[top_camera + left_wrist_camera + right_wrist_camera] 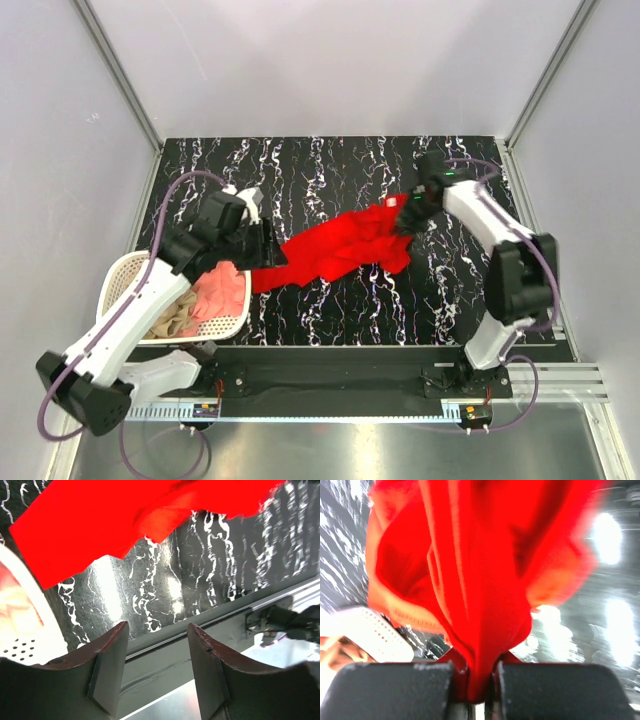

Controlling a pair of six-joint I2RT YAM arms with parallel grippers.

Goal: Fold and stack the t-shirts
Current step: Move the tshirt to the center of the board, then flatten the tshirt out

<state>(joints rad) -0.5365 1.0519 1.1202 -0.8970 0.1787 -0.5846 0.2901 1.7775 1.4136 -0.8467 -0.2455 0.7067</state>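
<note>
Matt cloth shirt (340, 250) on glossy marbled table (330, 170) (basket (225, 326): perforated plastic).

My tabletop (340, 310) is black with white squiggly lines. Plain pale walls (330, 60) stand around it at the top, left and right.

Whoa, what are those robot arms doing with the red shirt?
They are getting t-shirts ready to fold. The right gripper is pinched shut on one end of the red t-shirt, which lies crumpled on the black marbled table. The left gripper hovers open by the shirt's other end, holding nothing. A pink t-shirt and a tan t-shirt wait in the white basket.
</note>
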